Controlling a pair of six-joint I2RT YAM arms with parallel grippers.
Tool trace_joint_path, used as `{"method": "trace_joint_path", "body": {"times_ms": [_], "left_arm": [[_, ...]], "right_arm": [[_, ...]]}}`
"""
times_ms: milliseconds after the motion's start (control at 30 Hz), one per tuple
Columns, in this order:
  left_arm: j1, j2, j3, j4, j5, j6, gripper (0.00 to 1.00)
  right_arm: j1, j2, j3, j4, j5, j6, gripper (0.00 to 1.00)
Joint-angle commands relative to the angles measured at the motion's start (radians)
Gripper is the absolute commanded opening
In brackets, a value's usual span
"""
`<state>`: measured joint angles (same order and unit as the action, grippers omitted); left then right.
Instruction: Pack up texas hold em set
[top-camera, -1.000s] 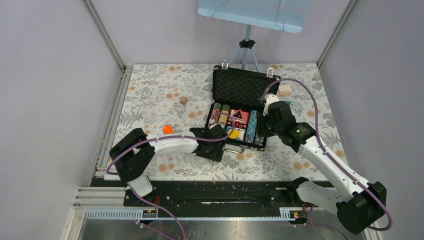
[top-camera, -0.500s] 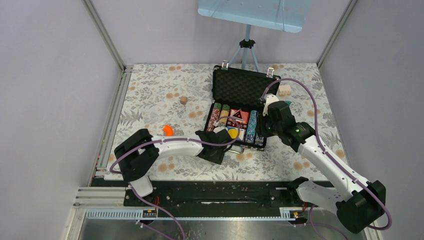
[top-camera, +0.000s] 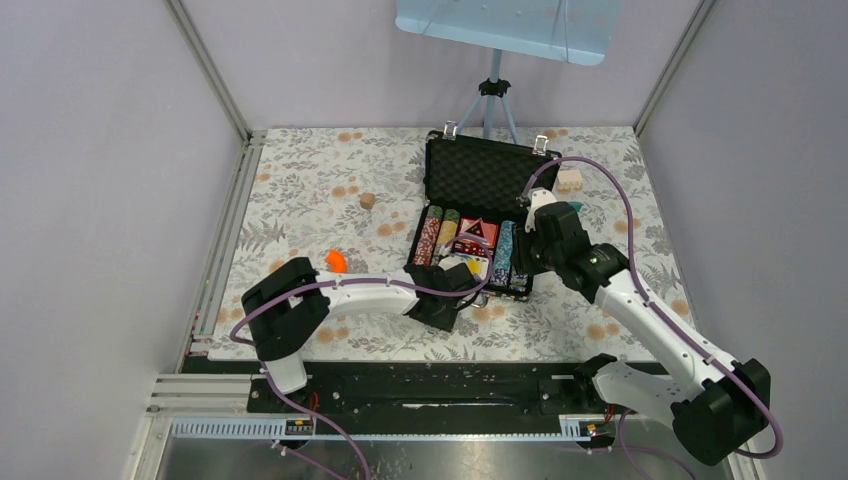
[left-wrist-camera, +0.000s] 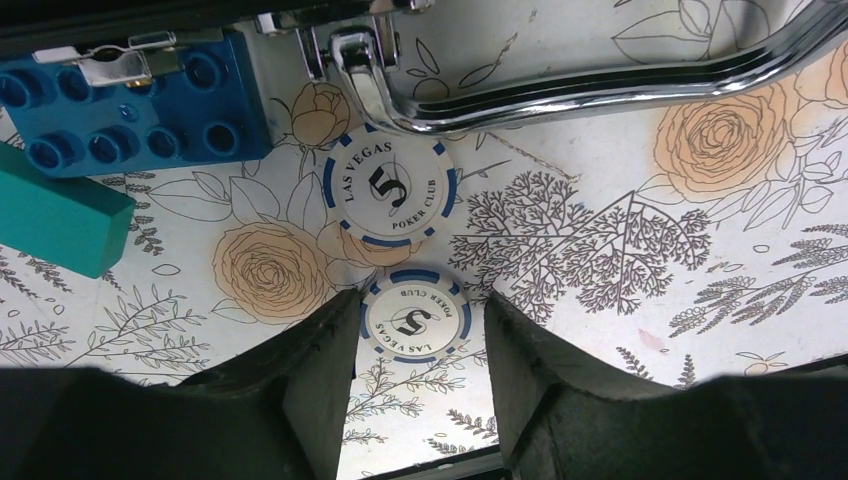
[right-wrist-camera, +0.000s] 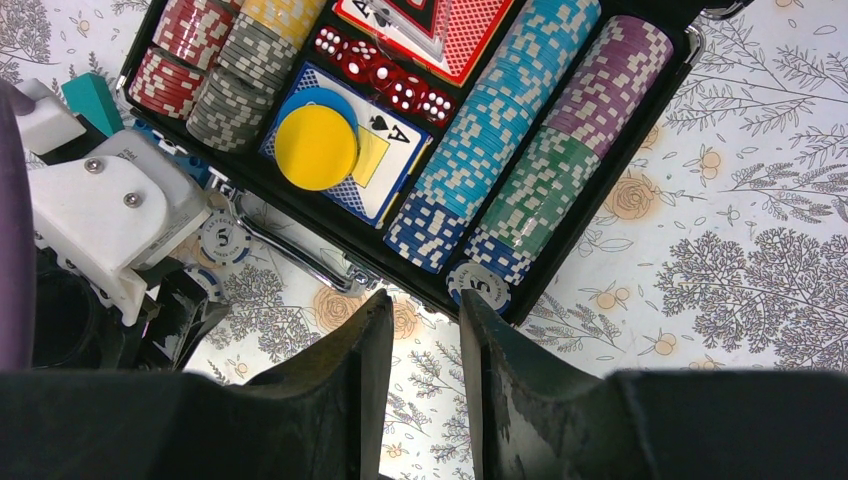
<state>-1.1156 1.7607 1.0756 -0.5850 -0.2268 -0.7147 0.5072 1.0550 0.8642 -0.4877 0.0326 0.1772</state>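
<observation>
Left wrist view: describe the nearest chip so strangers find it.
Find the open black case and its chrome handle. Two white, blue-edged chips lie outside it. Your chip is farther from the handle, between the fingers of the left end effector.

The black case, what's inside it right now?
Rows of chips, red dice, cards and a yellow disc on a blue disc. Whatever lies beneath the discs and cards is covered.
</observation>
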Motion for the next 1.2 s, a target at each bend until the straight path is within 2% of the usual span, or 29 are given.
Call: {"method": "trace_joint_path", "body": {"times_ms": [0, 67, 133, 400, 833, 1067, 1167], "left_arm": [[-0.007, 0.022, -0.031, -0.047, -0.026, -0.012, 0.50], [-0.007, 0.016, -0.035, -0.053, -0.026, -0.012, 0.55], [-0.007, 0.009, -0.042, -0.053, -0.026, -0.012, 0.55], [-0.009, 0.010, -0.055, -0.058, -0.008, -0.004, 0.51], [-0.013, -0.010, -0.080, -0.065, 0.001, -0.004, 0.51], [-0.018, 0.008, -0.066, -0.059, 0.004, -0.001, 0.39], [-0.020, 0.001, -0.066, -0.060, 0.003, 0.002, 0.37]], "right_arm": [[-0.004, 0.004, -0.003, 0.021, -0.012, 0.004, 0.38], [-0.004, 0.005, -0.003, 0.021, -0.013, 0.004, 0.38], [-0.004, 0.008, -0.003, 0.020, -0.014, 0.006, 0.38], [-0.004, 0.012, -0.004, 0.021, -0.019, 0.006, 0.38], [-0.004, 0.031, 0.001, 0.021, -0.018, 0.004, 0.38], [-0.004, 0.028, -0.001, 0.020, -0.017, 0.003, 0.38], [-0.004, 0.027, -0.001, 0.020, -0.017, 0.002, 0.38]]}}
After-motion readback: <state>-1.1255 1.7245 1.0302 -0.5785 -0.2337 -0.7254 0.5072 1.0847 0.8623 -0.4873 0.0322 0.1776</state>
